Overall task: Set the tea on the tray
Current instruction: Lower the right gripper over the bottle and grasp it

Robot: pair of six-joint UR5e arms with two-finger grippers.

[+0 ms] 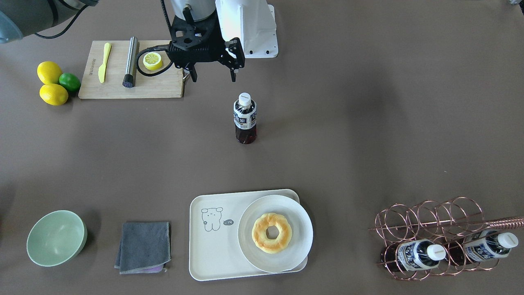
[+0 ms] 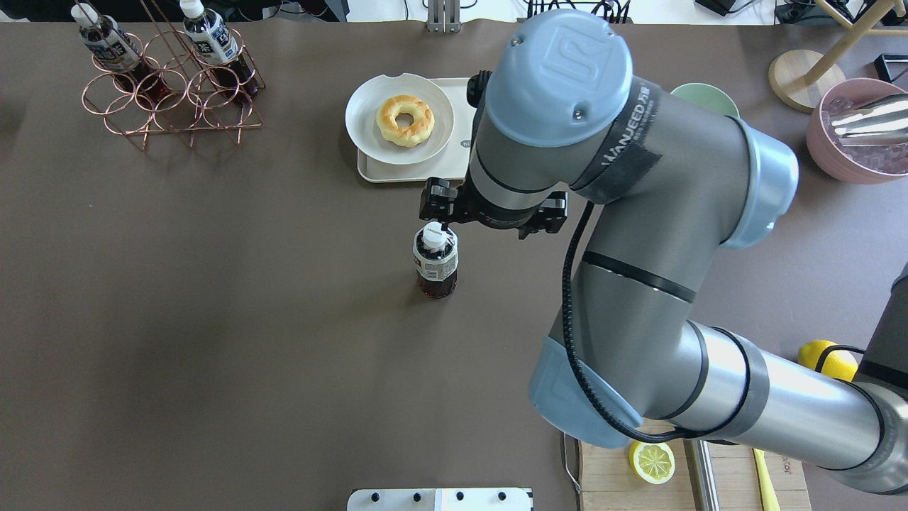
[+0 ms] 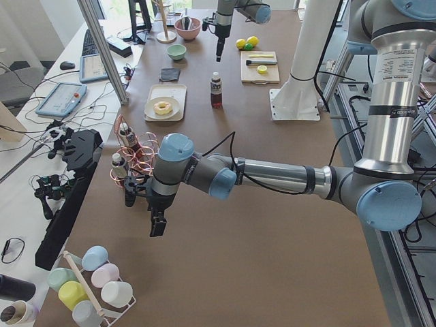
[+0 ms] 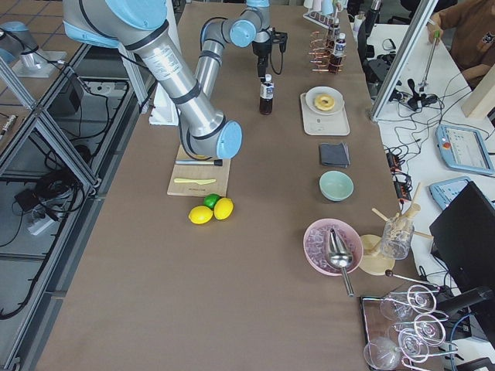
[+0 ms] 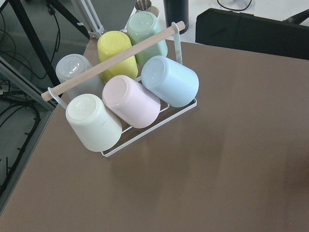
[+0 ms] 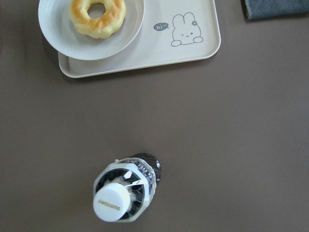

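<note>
The tea (image 1: 245,119) is a small bottle of dark liquid with a white cap, standing upright mid-table, also in the overhead view (image 2: 435,261) and low in the right wrist view (image 6: 123,195). My right gripper (image 1: 213,77) hovers open and holds nothing, on the robot's side of the bottle and higher than its cap. The cream tray (image 1: 206,250) lies beyond the bottle, bare on its cartoon side (image 6: 193,50). The other half carries a white plate (image 1: 301,229) with a doughnut (image 1: 271,232). My left gripper (image 3: 157,223) hangs over the table's left end; it is empty, but I cannot tell whether it is open or closed.
A copper wire rack (image 1: 430,221) holds two more bottles (image 1: 415,255). A cutting board (image 1: 155,86) with a knife, a metal cylinder and a lemon half is near the right arm. Lemons (image 1: 51,84), a green bowl (image 1: 56,237), a grey cloth (image 1: 144,247) and a mug rack (image 5: 125,96) are around.
</note>
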